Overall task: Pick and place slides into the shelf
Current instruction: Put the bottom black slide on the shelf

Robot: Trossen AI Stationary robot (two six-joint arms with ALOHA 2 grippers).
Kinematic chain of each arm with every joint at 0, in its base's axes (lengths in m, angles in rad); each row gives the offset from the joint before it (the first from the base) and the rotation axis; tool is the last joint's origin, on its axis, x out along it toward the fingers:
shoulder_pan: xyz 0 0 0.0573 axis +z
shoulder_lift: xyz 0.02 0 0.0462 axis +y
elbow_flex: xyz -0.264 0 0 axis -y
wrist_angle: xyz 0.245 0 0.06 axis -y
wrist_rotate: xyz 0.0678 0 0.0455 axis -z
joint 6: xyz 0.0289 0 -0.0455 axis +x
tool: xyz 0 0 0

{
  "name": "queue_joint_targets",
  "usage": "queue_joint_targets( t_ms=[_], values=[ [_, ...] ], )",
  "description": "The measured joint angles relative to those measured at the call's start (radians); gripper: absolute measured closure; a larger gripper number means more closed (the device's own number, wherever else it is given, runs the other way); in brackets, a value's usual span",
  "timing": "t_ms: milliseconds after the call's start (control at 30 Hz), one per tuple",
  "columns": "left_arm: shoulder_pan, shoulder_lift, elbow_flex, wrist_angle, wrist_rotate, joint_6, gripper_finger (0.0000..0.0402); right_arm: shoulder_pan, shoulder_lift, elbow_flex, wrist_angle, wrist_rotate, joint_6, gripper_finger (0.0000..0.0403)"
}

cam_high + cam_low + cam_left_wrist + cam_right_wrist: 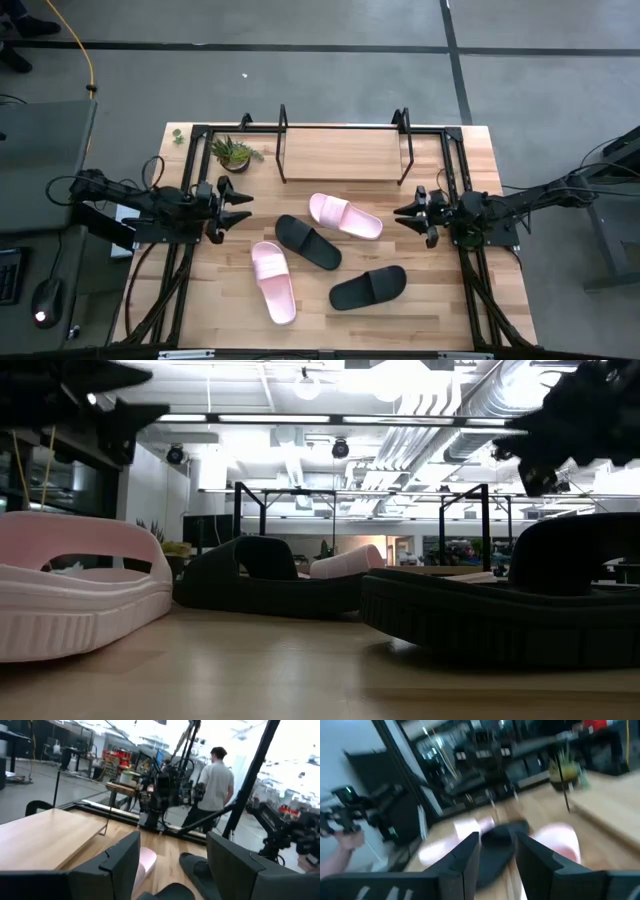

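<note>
Four open-toe slide sandals lie loose on the light wooden desk (450, 300), none on the shelf (340, 155), a low rack of thin black metal rods with a pale wooden board standing at the desk's far edge. One pale pink slide (345, 216) lies nearest the shelf, just in front of its board; a matte black slide (308, 242) lies just beside it towards the near side, the two close enough that contact cannot be made out from above. The second pale pink slide (273, 282) lies nearer the front, left of centre, and the second matte black slide (369, 287) lies to its right, apart from it. The left gripper (238, 206) hovers over the desk's left side with its two dark fingers partly apart and nothing between them. The right gripper (405, 213) hovers at the right side, facing the pink slide by the shelf; its fingers stand partly apart with an empty gap, holding nothing. A small green potted plant (235, 153) sits at the far left corner beside the shelf.
</note>
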Motion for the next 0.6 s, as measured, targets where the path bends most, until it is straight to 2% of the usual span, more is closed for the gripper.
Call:
queue_joint_targets(
  t_ms=[100,233,333,433,600],
  values=[
    [0.000,0.012,0.112,-0.166,-0.001,-0.012,0.0190,-0.010,0.000,0.039,0.032,0.011,-0.014,0.0288],
    [0.000,0.050,0.229,-0.301,-0.006,-0.029,0.0190,-0.010,0.006,0.156,-0.065,0.006,-0.061,0.0288],
    [0.000,0.089,0.264,-0.303,-0.005,-0.031,0.0190,0.011,0.042,0.250,-0.159,0.006,-0.102,0.0288],
    [0.000,0.135,0.284,-0.275,-0.020,-0.029,0.0190,0.044,0.115,0.327,-0.176,0.028,-0.157,0.0288],
    [0.000,0.217,0.318,-0.195,-0.032,0.030,0.0190,0.100,0.275,0.451,-0.181,0.132,-0.256,0.0288]
  ],
)
